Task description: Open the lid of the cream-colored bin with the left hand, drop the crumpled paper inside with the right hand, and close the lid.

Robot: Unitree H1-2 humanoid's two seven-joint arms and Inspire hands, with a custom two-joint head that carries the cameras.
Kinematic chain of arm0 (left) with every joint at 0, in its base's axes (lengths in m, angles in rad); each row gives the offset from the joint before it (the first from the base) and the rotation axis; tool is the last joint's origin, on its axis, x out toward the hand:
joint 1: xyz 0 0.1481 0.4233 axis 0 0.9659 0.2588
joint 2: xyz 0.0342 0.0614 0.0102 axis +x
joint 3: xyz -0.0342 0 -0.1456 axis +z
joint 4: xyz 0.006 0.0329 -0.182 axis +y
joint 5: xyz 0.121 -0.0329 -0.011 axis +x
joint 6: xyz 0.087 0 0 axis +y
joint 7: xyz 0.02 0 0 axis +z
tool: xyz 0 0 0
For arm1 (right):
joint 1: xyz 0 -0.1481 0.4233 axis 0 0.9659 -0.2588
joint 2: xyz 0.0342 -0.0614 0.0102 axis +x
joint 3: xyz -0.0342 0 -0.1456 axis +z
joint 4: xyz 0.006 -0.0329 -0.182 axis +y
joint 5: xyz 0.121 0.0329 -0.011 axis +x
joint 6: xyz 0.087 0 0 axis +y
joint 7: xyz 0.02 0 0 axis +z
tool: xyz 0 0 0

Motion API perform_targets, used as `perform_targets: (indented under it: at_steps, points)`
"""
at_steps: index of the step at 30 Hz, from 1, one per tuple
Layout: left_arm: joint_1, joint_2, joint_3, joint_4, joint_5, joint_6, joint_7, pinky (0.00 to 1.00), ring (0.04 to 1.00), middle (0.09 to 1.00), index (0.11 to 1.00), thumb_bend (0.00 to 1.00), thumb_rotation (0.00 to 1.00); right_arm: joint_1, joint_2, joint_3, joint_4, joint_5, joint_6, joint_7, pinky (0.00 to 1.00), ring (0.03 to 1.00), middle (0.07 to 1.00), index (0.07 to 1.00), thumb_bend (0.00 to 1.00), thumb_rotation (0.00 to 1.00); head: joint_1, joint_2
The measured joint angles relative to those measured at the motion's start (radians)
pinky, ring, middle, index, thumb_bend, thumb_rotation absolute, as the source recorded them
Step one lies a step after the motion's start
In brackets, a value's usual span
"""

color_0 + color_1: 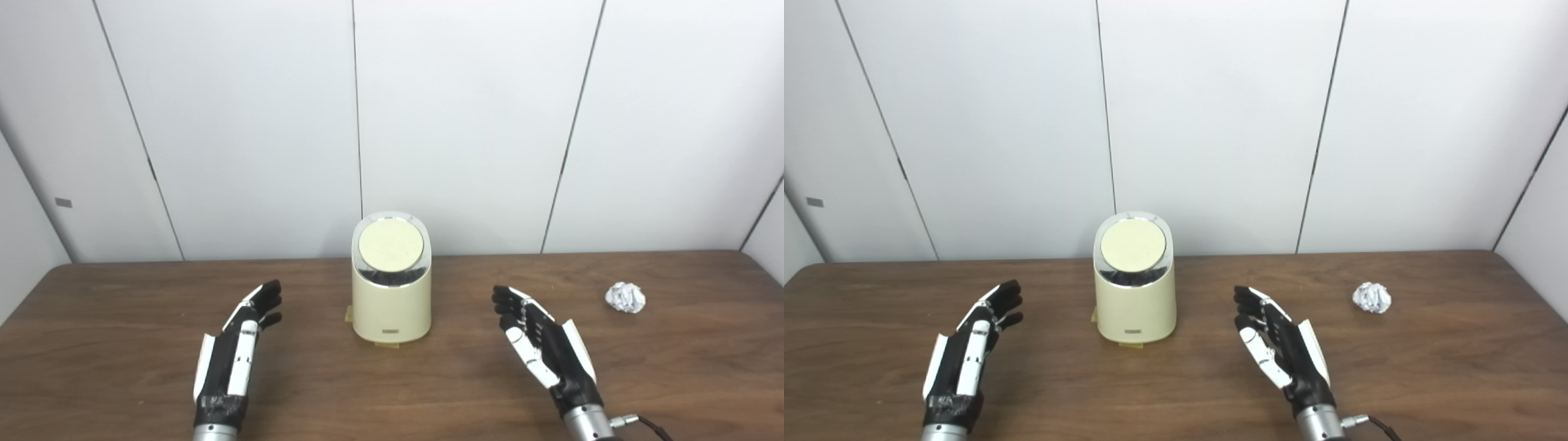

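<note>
Two black-and-white robot hands are hovering over the brown wooden table (122, 343), the left hand (236, 343) and right hand (542, 346) both spread and holding nothing. Between them the cream-colored cylindrical bin (391, 288) is standing upright, its round lid (391, 245) down. The crumpled white paper ball (625, 297) is lying well off to the right, nothing blocking it.

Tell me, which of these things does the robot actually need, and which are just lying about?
Needed: cream-colored bin, its lid shut; crumpled paper; left hand and right hand, both open and empty.

Just there: wooden table, wall panels.
</note>
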Motion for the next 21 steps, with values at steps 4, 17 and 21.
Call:
perform_targets:
  at_steps: [4,17,21]
  points:
    - [0.000,0.000,0.000,0.000,0.006,0.007,0.003,0.84,0.873,0.877,0.871,0.12,0.98,0.000,0.000,0.000,0.000,-0.001,0.000,0.000,0.72,0.801,0.811,0.809,0.21,0.80,0.000,0.000]
    - [-0.001,0.000,0.001,0.000,0.013,0.008,0.007,0.82,0.860,0.862,0.860,0.13,0.92,0.000,0.000,0.001,0.000,0.000,0.001,0.000,0.73,0.805,0.815,0.812,0.21,0.79,-0.005,0.000]
    - [0.001,-0.001,0.003,-0.028,0.060,0.095,0.026,0.80,0.867,0.865,0.863,0.26,0.56,-0.001,0.001,0.001,-0.001,0.002,0.003,0.000,0.74,0.811,0.814,0.812,0.21,0.81,-0.012,-0.003]
